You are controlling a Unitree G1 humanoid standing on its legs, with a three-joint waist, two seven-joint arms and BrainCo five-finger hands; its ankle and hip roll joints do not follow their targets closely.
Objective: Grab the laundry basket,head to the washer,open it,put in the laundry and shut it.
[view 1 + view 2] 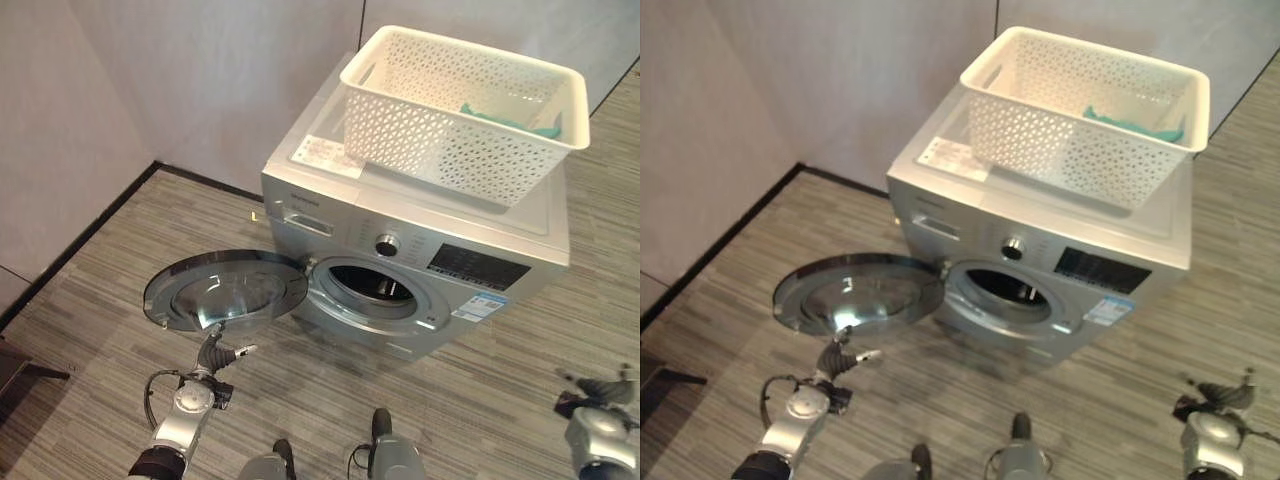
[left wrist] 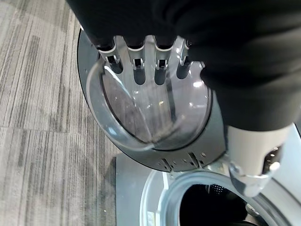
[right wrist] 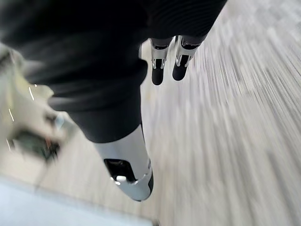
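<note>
The washer (image 1: 420, 260) sits mid-frame, its door (image 1: 225, 290) swung wide at centre left. The basket (image 1: 465, 105) rests on top, upper right. The left hand (image 1: 215, 352), fingers relaxed and empty, hangs just below the door; the right hand (image 1: 600, 390), fingers loosely extended, lower right, lies nearer the basket.

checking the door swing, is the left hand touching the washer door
Cannot tell. In the left eye view the left hand sits right at the edge of the open washer door; neither that view nor the left wrist view plainly shows contact or a gap.
</note>
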